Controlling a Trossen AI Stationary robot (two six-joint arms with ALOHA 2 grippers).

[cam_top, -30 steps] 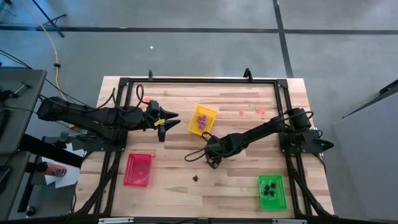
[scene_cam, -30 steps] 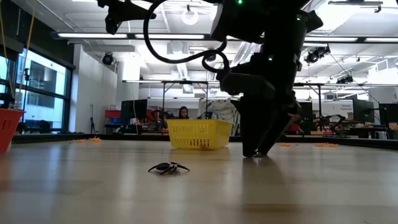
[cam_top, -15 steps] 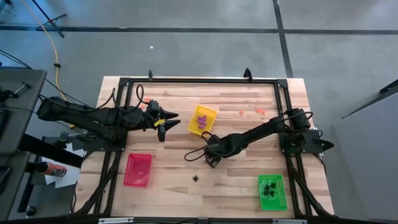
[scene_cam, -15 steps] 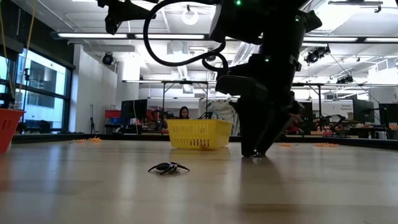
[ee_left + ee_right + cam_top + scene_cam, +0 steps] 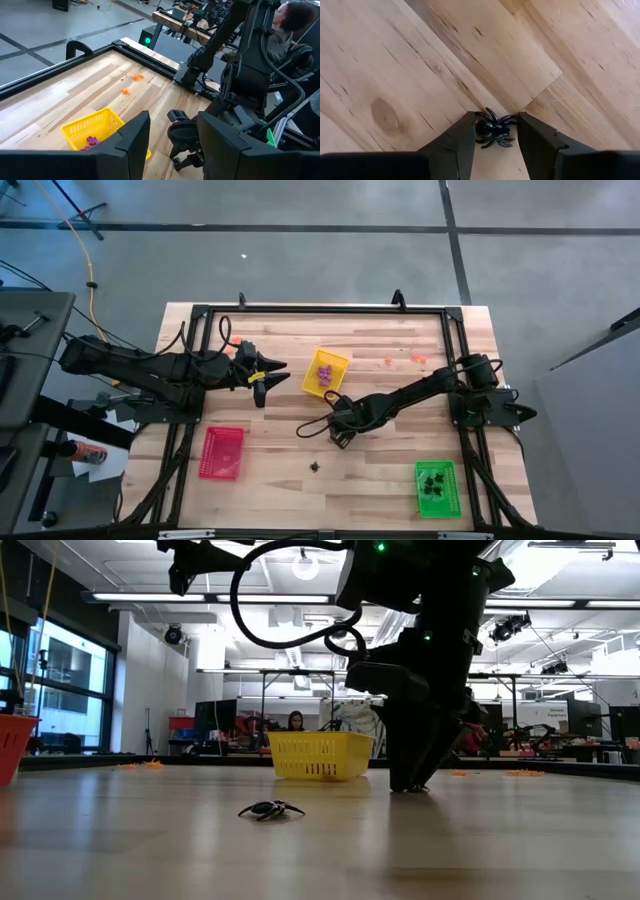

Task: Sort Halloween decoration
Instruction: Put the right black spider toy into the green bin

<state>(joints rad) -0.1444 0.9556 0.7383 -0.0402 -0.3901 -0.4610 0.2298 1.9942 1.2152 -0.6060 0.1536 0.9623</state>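
Looking past the right gripper [image 5: 493,145], you saw its fingers bracketing a small black plastic spider [image 5: 492,129] on the wooden table [image 5: 390,470], just in front of the yellow rectangular tray [image 5: 327,372], tips w/ spider between, nearly touching. Left gripper [image 5: 268,376] hovered beside that tray, fingers spread, holding nothing. Another black spider [image 5: 270,809] lay nearer the table's front edge.
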